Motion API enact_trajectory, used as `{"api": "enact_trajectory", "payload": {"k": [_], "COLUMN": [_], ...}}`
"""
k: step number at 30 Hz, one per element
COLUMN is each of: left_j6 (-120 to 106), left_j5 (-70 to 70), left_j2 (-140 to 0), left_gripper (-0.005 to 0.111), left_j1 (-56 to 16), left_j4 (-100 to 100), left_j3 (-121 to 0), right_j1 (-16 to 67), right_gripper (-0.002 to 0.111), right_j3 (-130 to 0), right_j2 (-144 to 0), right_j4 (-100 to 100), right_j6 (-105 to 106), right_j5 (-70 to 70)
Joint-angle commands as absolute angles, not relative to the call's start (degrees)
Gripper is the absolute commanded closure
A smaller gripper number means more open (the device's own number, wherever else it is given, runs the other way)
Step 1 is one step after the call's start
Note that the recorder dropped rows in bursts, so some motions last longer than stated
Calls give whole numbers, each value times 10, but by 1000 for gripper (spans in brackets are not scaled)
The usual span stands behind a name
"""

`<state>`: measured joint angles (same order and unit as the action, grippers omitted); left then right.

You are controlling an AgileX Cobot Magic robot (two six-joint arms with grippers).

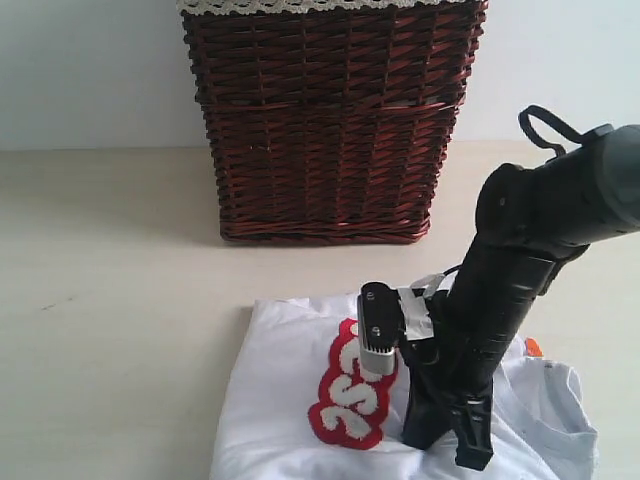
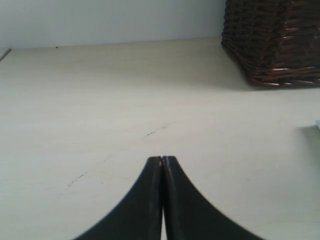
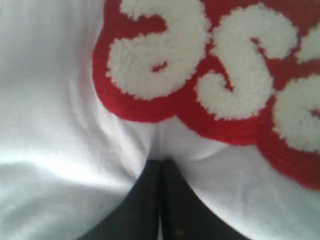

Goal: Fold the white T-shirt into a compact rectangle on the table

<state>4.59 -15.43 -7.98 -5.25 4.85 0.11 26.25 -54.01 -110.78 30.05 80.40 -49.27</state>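
Observation:
The white T-shirt (image 1: pixel 285 400) lies flat on the table (image 1: pixel 110 300) at the front right, its red-outlined fuzzy lettering (image 1: pixel 350 400) facing up. An orange tag (image 1: pixel 533 347) shows by the neck at the right. My right gripper (image 1: pixel 445 448) points down onto the shirt just right of the lettering. In the right wrist view the right gripper (image 3: pixel 161 161) is shut, and the white T-shirt (image 3: pixel 60 125) puckers into its tips just below the lettering (image 3: pixel 200 75). My left gripper (image 2: pixel 162 159) is shut and empty over the bare table (image 2: pixel 100 100); the exterior view does not show it.
A tall dark wicker basket (image 1: pixel 325 120) with a lace-trimmed liner (image 1: pixel 300 6) stands behind the shirt at the back centre. The left wrist view shows the basket (image 2: pixel 275 40) too. A pale wall (image 1: pixel 90 70) rises behind the table.

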Motion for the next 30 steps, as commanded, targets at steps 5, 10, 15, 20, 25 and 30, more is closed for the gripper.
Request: {"api": "enact_trajectory", "payload": {"k": [5,10,15,20,25,30], "left_j6": [47,47,47,47,47,47], "left_j5": [-153,-153,-153,-153,-153,-153], "left_j2": [-77,-77,-77,-77,-77,-77], "left_gripper": [107,107,107,107,107,107], "left_j1": [-51,-51,-51,-51,-51,-51], "left_j4": [49,49,49,49,49,49], "left_j3": [0,0,0,0,0,0], "right_j1": [266,238,180,162,162,162], "right_gripper": [75,57,57,57,58,96], "right_j3": [-529,-529,-529,-529,-529,-529], "right_j2": [-906,-858,-940,-1009,-1036,-1050], "right_j4": [290,223,219,215,177,136], "right_j6": [794,736,715,718,718,718], "right_j5": [-480,-454,-433,-472,-468,-461]}}
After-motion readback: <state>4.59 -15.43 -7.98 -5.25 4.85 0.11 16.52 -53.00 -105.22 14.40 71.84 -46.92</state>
